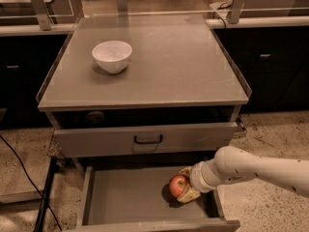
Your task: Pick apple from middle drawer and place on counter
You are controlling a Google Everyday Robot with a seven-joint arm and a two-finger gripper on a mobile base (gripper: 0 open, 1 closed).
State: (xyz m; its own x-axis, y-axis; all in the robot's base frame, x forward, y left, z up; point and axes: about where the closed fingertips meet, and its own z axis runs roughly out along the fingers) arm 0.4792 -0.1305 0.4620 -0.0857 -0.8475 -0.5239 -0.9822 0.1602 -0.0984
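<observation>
Grey-floored, shallow metal middle drawer [125, 197], pulled open: small round red-yellow apple [177, 184] at its 3 o'clock end, clamped in the beige two-finger gripper [182, 185] reaching from 3 o'clock; flat grey rimmed counter [174, 66] lies toward 12 o'clock.

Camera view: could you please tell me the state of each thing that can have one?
middle drawer: pulled open.
apple: in the drawer's right part, gripped.
gripper: down in the drawer, shut on the apple.
white bowl: upright on the counter, apparently empty.
</observation>
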